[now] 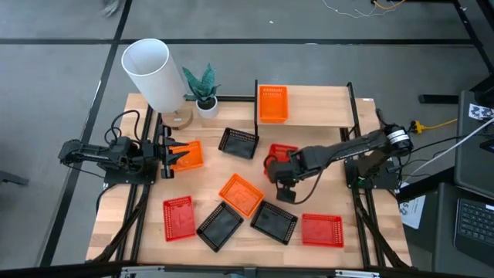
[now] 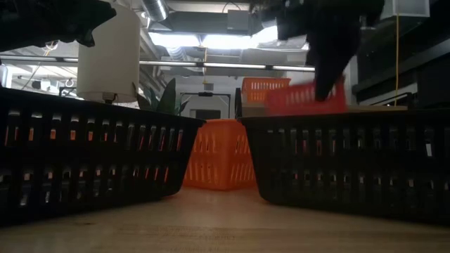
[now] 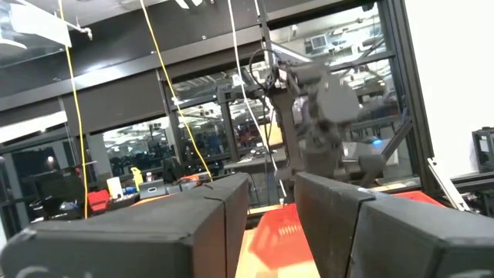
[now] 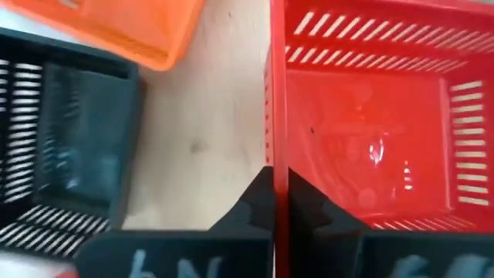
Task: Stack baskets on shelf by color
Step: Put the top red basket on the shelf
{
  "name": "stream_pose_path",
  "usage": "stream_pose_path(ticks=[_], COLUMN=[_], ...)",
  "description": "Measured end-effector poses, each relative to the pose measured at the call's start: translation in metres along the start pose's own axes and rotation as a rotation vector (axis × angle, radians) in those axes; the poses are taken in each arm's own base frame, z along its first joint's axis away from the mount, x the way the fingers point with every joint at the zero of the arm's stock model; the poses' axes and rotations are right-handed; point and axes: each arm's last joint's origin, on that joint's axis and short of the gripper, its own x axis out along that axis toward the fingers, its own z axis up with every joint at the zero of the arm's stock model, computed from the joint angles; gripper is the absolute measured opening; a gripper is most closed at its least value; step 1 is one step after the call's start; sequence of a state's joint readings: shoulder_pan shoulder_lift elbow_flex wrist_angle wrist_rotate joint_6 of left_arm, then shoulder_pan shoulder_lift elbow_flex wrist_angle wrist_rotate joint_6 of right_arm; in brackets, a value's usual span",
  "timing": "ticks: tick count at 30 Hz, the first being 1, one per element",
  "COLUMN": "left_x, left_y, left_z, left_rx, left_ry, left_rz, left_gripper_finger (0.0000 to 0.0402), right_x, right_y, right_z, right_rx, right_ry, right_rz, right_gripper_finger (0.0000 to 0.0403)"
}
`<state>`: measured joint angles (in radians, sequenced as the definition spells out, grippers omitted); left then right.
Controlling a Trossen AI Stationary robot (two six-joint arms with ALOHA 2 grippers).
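My right gripper is shut on a red basket over the table's middle, in front of the shelf. An orange basket stands on the shelf's left part. On the table lie a black basket, an orange one, a red one, two black ones and another red one. My left gripper waits open at the table's left, right by an orange basket. My right gripper pinches the top rim of one wall of the red basket, with one finger inside the basket and the other outside. The fingers point down from above. In the low view the basket hangs clear of the table.
A white cylinder lamp and a small potted plant stand at the back left beside the shelf. Black metal frame rails run along both table sides. Bare wood shows between the baskets and the shelf.
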<state>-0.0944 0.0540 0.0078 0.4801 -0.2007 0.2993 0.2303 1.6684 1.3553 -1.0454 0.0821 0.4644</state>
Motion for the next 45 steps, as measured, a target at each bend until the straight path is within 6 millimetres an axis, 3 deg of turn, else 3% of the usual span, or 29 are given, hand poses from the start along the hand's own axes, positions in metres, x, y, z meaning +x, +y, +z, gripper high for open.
stream_pose_path(ticks=[7,12,15,19,26,31,39,45], left_x=[0.000,0.000,0.000,0.000,0.000,0.000,0.000,0.000], left_y=[0.000,0.000,0.000,0.000,0.000,0.001,0.001,0.001], left_z=[0.000,0.000,0.000,-0.001,-0.003,-0.003,-0.003,-0.003], left_rx=[0.000,0.000,0.000,0.002,0.006,0.006,0.006,0.006], left_ry=[0.000,0.000,0.000,0.009,0.034,0.039,0.039,0.039], left_rz=[0.000,0.000,0.000,-0.002,0.031,0.053,0.053,0.053], left_gripper_finger=[0.0103,0.0105,0.0104,0.0104,0.0103,0.0105,0.0104,0.0103], right_x=[-0.059,-0.089,-0.100,-0.113,-0.141,-0.139,-0.093,-0.084], right_y=[0.012,0.005,-0.001,-0.023,-0.085,-0.117,-0.149,-0.179], right_z=[-0.002,-0.014,-0.018,-0.026,-0.055,-0.070,-0.058,-0.058], right_rx=[-0.002,0.005,-0.061,-0.073,-0.016,-0.013,-0.197,-0.136], right_ry=[0.066,0.039,-0.066,-0.140,-0.170,-0.189,-0.192,-0.155], right_rz=[-0.008,-0.292,-0.339,-0.473,-0.519,-0.517,-0.356,-0.315], right_gripper_finger=[0.0001,0.0001,0.0001,0.0000,0.0000,0.0000,0.0000,0.0000])
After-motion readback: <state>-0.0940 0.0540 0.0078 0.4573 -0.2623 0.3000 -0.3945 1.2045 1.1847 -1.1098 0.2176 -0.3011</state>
